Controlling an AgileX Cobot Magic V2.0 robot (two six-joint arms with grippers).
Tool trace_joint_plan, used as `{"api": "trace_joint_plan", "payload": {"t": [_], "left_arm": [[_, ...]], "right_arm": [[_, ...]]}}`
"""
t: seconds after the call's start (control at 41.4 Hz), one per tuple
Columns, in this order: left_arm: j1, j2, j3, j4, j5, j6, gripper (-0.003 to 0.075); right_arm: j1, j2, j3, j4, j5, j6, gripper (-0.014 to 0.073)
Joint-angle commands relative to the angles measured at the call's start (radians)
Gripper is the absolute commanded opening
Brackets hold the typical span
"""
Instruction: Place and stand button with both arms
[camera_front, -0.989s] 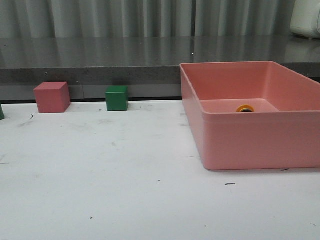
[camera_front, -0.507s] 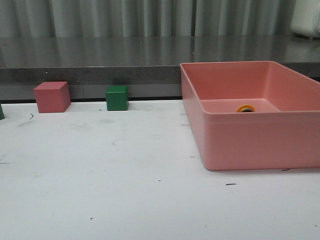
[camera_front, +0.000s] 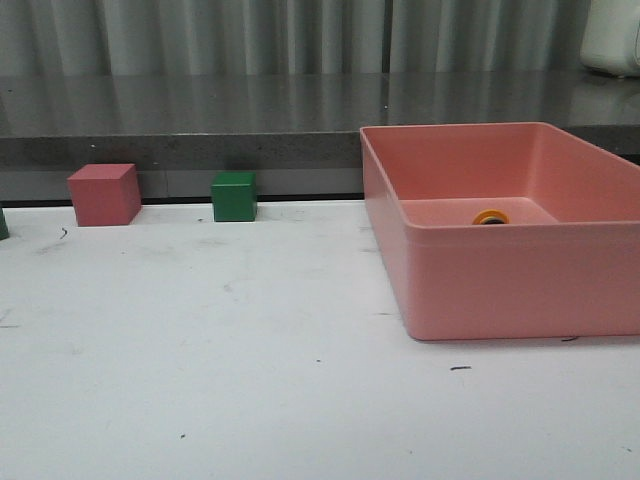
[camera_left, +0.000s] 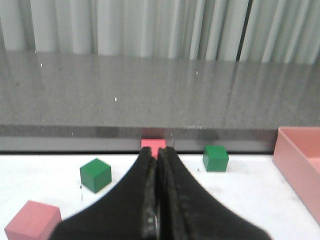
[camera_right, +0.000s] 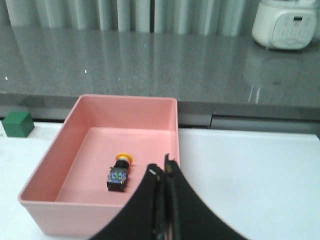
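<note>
The button (camera_right: 120, 174) lies on its side on the floor of the pink bin (camera_right: 57, 151), yellow cap toward the bin's far wall. In the front view only its yellow cap (camera_front: 491, 217) peeks over the bin's near wall (camera_front: 520, 280). My right gripper (camera_right: 164, 167) is shut with nothing in it, above the bin's near right corner, apart from the button. My left gripper (camera_left: 157, 152) is shut and empty, over the white table and pointing at a pink cube (camera_left: 153, 145) by the counter. Neither arm shows in the front view.
A pink cube (camera_front: 103, 193) and a green cube (camera_front: 234, 196) stand at the table's back edge. More cubes lie nearer the left gripper: green (camera_left: 95, 174), pink (camera_left: 31, 220). A grey counter (camera_front: 200, 120) runs behind, with a white appliance (camera_right: 285, 24).
</note>
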Motion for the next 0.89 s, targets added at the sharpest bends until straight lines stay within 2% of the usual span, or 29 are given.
{"api": "trace_joint_plan", "payload": {"t": [0.0, 0.458, 0.531, 0.627, 0.651, 0.7, 0.724, 0.772, 0.796, 0.869], "left_arm": [[0.0, 0.093, -0.045, -0.007, -0.027, 0.0, -0.002], [0.0, 0.389, -0.045, -0.009, -0.015, 0.0, -0.0009], [0.0, 0.405, -0.045, -0.006, -0.017, 0.0, 0.0067], [0.0, 0.405, -0.045, 0.0, -0.022, 0.0, 0.0305], [0.0, 0.405, -0.045, 0.0, -0.027, 0.0, 0.0342], [0.0, 0.402, -0.045, 0.0, -0.033, 0.0, 0.0473], [0.0, 0.4, -0.045, 0.0, -0.033, 0.0, 0.0498], [0.0, 0.392, -0.049, 0.0, -0.031, 0.0, 0.0561], [0.0, 0.387, -0.049, 0.0, -0.031, 0.0, 0.0568], [-0.017, 0.371, -0.049, -0.009, -0.022, 0.0, 0.0565]], "right_arm": [[-0.005, 0.089, -0.043, -0.013, -0.026, -0.006, -0.0068], [-0.005, 0.377, -0.043, -0.013, 0.017, -0.006, -0.0053], [-0.005, 0.4, -0.043, -0.013, 0.027, -0.006, 0.0045], [-0.005, 0.421, -0.043, -0.013, 0.043, -0.006, 0.0285], [-0.005, 0.427, -0.043, -0.013, 0.043, -0.006, 0.0361], [-0.005, 0.433, -0.043, -0.013, 0.042, -0.006, 0.0463], [-0.005, 0.436, -0.043, -0.013, 0.042, -0.006, 0.0518], [-0.005, 0.441, -0.045, -0.012, 0.042, -0.006, 0.0577], [-0.005, 0.446, -0.046, -0.006, 0.044, -0.006, 0.06], [-0.004, 0.462, -0.063, 0.02, 0.059, -0.006, 0.0605]]}}
